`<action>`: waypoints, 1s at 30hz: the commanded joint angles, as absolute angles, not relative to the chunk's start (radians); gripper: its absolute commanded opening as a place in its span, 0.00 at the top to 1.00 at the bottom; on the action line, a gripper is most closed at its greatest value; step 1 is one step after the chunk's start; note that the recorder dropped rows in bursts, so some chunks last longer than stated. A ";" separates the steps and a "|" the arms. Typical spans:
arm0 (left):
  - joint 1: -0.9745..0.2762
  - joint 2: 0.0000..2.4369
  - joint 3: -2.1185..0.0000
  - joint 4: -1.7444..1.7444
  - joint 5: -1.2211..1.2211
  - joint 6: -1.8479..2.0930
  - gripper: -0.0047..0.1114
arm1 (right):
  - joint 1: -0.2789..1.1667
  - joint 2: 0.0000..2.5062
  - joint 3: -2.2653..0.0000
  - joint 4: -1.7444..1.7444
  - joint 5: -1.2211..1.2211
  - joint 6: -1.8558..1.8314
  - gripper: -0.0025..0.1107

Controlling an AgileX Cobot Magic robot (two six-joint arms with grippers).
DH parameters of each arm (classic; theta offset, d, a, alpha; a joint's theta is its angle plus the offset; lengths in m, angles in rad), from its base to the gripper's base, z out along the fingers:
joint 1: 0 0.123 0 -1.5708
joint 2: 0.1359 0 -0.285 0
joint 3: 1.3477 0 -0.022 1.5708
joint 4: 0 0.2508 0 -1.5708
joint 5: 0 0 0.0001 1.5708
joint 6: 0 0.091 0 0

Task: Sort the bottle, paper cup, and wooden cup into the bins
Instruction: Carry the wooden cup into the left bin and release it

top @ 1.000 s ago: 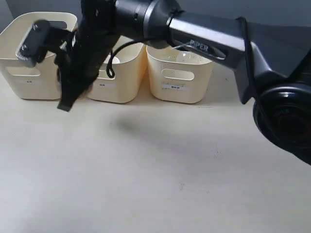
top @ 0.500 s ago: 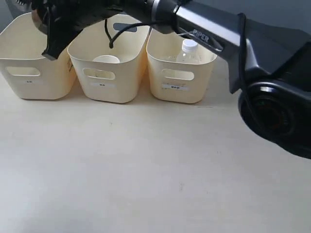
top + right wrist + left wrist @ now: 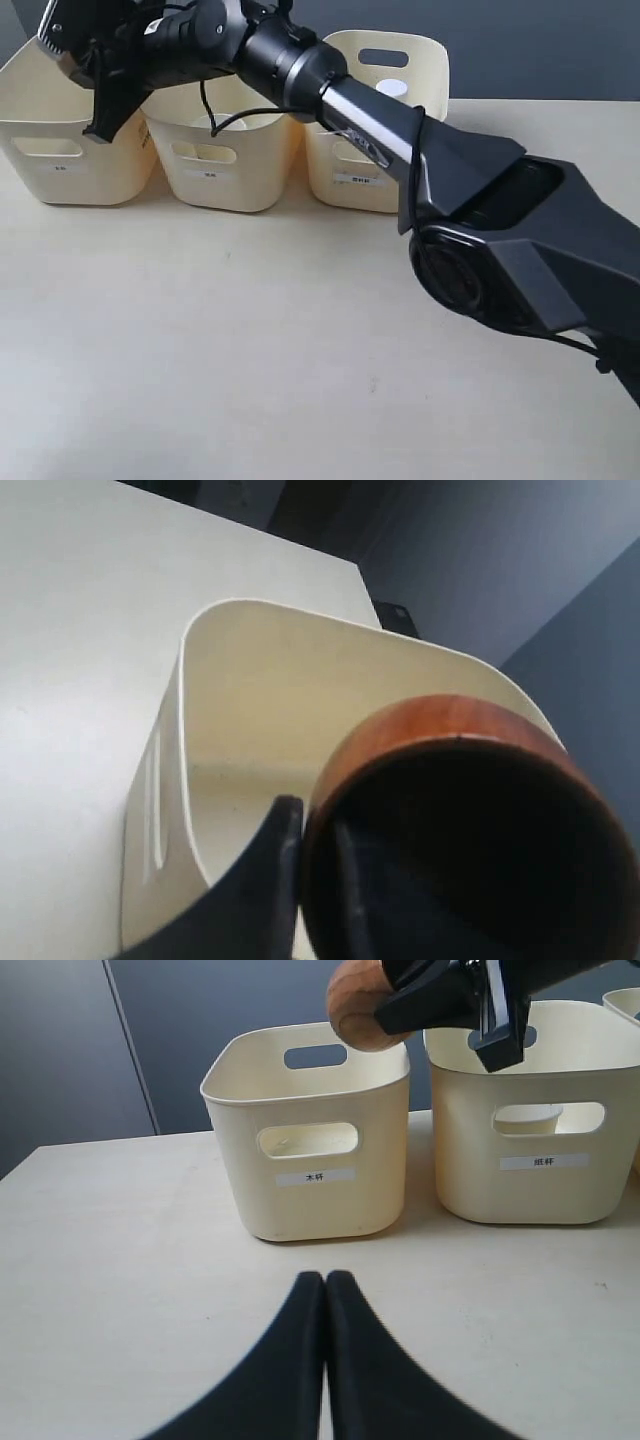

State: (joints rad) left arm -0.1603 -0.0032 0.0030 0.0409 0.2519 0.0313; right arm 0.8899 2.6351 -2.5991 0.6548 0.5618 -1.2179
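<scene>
The wooden cup [image 3: 358, 1002] hangs tilted above the left bin [image 3: 310, 1190], with my right gripper [image 3: 318, 845] shut on its wall, one finger inside and one outside. In the right wrist view the cup's brown rim [image 3: 440, 718] is over that bin's hollow [image 3: 240, 730]. The right gripper [image 3: 100, 108] reaches across to the left bin [image 3: 55, 150]. The paper cup [image 3: 527, 1118] shows through the middle bin's [image 3: 540, 1185] cut-out. The bottle's white cap [image 3: 392, 88] rises from the right bin [image 3: 365, 160]. My left gripper [image 3: 325, 1282] is shut and empty, well above the table before the bins.
The three bins stand side by side at the table's far edge, the middle bin [image 3: 225, 160] between the others. The right arm's dark links [image 3: 480, 200] slant across the right and middle bins. A dark wall [image 3: 150, 1040] rises behind the table.
The right arm has swung up and to the left, from in front of the left and middle bins to above the left bin. The left gripper has stayed shut and still.
</scene>
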 commanded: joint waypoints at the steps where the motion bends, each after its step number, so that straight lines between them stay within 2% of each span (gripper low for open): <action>1: -0.163 0.000 0.000 0.043 0.239 0.028 0.96 | 0.887 2.657 -2.618 0.664 0.523 -1.230 0.98; 8: -0.163 0.000 0.000 0.043 0.239 0.028 0.96 | 0.887 2.675 -2.618 0.660 0.504 -1.230 0.98; 10: -0.163 0.000 0.000 0.043 0.239 0.028 0.96 | 0.887 2.677 -2.618 0.660 0.502 -1.229 0.92; 14: -0.163 0.000 0.000 0.043 0.239 0.028 0.96 | 0.887 2.677 -2.618 0.660 0.502 -1.213 0.74; 16: -0.163 0.000 0.000 0.043 0.239 0.028 0.96 | 0.887 2.677 -2.618 0.660 0.496 -1.211 0.71; 22: -0.163 0.000 0.000 0.043 0.239 0.028 0.96 | 0.888 2.642 -2.618 0.656 0.482 -1.180 0.72; 24: -0.163 0.000 0.000 0.043 0.239 0.028 0.96 | 0.890 2.606 -2.618 0.624 0.499 -1.132 0.80; 26: -0.163 0.000 0.000 0.043 0.239 0.028 0.96 | 0.890 2.558 -2.618 0.545 0.533 -1.054 0.95; 27: -0.163 0.000 0.000 0.043 0.239 0.028 0.96 | 0.890 2.538 -2.618 0.514 0.553 -1.017 0.98; 30: -0.163 0.000 0.000 0.043 0.239 0.028 0.96 | 0.892 2.467 -2.618 0.401 0.640 -0.924 0.98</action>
